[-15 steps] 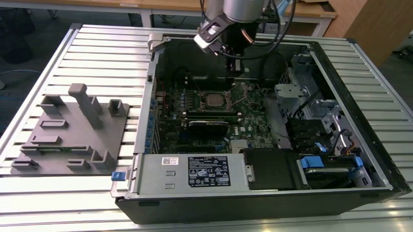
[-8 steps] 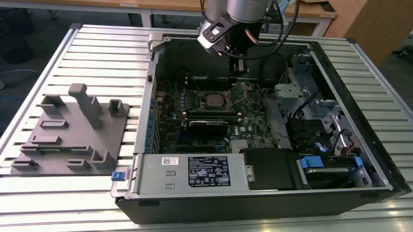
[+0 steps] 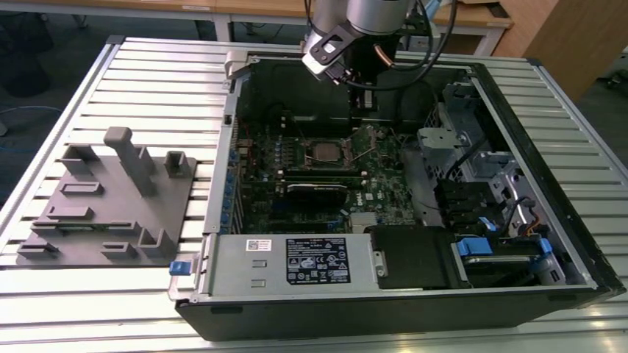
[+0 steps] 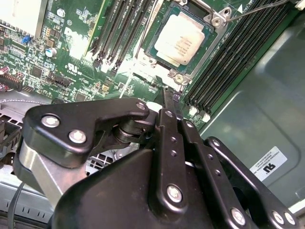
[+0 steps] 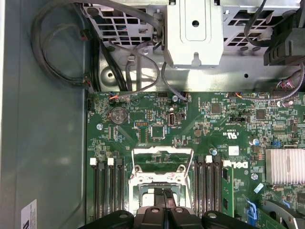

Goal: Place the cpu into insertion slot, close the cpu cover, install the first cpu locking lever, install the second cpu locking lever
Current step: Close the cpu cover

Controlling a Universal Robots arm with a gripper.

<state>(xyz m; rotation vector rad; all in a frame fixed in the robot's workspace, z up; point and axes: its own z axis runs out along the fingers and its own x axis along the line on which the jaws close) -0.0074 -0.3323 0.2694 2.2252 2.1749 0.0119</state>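
The cpu [image 4: 183, 38] has a dull silver-tan top and lies flat in the insertion slot [image 4: 209, 45] on the green motherboard [image 3: 378, 184]. In the exterior view the cpu [image 3: 322, 151] sits in the middle of the board. The cpu cover [image 5: 162, 160], a silver frame with a square window, stands tilted up off the socket. A thin wire lever [image 4: 257, 9] sticks out beside the socket. My gripper [image 4: 167, 93] is shut with nothing between its fingers. It hovers a little above the board, just beside the socket. In the exterior view the gripper [image 3: 365, 103] hangs beyond the socket, inside the case.
The open computer case [image 3: 549, 147] walls in the board. Long black memory slots [image 5: 107, 191] flank the socket on both sides. A finned heatsink [image 5: 286, 164], loose cables [image 5: 57, 57] and a metal drive cage [image 5: 193, 33] are close by. A grey fixture block [image 3: 108, 198] sits outside the case at the exterior view's left.
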